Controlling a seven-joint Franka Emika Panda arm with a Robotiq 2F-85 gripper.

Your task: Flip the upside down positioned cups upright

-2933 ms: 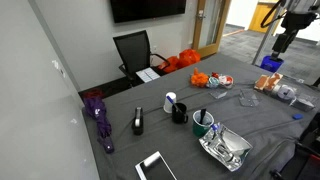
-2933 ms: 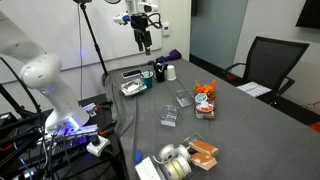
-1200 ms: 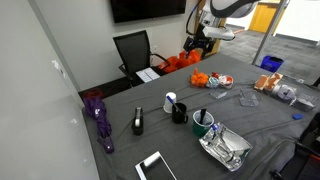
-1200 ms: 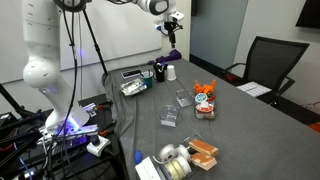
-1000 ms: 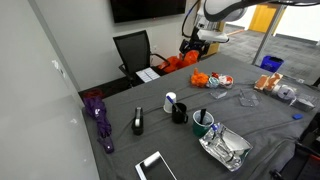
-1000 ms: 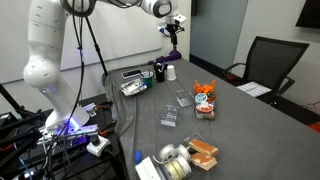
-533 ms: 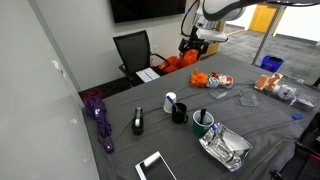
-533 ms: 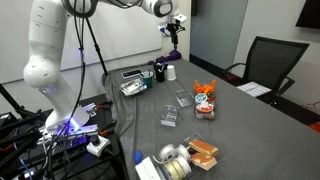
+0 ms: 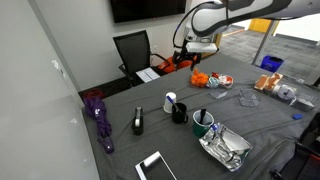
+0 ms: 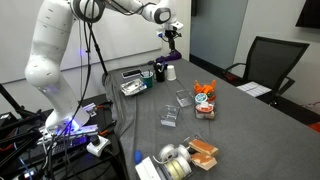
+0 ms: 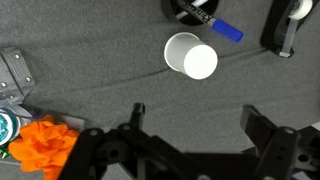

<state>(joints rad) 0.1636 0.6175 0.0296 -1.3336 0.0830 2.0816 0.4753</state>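
The white cup (image 11: pixel 190 56) stands on the grey cloth, its narrower flat closed end facing up toward the wrist camera. It also shows in both exterior views (image 9: pixel 170 101) (image 10: pixel 172 72), next to the black mug with a blue pen (image 11: pixel 196 10) (image 9: pixel 180 113). The dark green mug (image 9: pixel 203 122) stands nearby. My gripper (image 11: pixel 195 115) is open and empty, high above the table, with the cup a little beyond the gap between its fingers. In both exterior views the gripper (image 9: pixel 184 48) (image 10: pixel 170 38) hangs well above the cup.
A black tape dispenser (image 11: pixel 285 25) (image 9: pixel 138 122) lies beside the black mug. A metal tray (image 9: pixel 225 148) and a white tablet (image 9: pixel 155 166) sit near the table's front. Orange items (image 9: pixel 210 78) (image 11: pixel 40 145), a purple umbrella (image 9: pixel 98 115) and an office chair (image 9: pixel 135 50) are around.
The arm has swung from far off at the side across the table to above the cup and mugs. Over the last three seconds the gripper shifted a long way sideways and down. Nothing on the table moved.
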